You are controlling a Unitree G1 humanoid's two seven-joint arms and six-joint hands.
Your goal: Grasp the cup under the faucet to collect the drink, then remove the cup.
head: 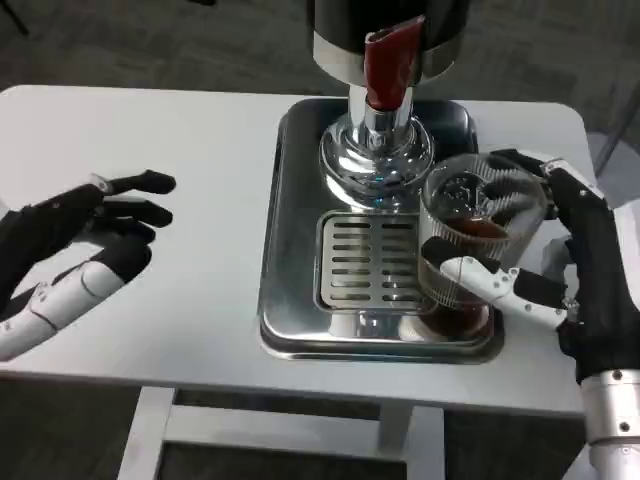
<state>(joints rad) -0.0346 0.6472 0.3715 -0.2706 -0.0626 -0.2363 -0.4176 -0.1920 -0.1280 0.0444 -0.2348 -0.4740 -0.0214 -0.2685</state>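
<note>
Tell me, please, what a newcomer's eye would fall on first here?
Probably the red tap handle of the chrome drink dispenser at top centre. Next, the clear cup with dark drink, gripped by the right hand over the steel drip tray; the left hand waits open.

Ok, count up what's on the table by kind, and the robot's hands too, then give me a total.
Drink dispenser: 1
Steel drip tray: 1
Clear plastic cup with dark drink: 1
Robot hands: 2, the left hand open over the table, the right hand holding the cup
Total: 5
</note>
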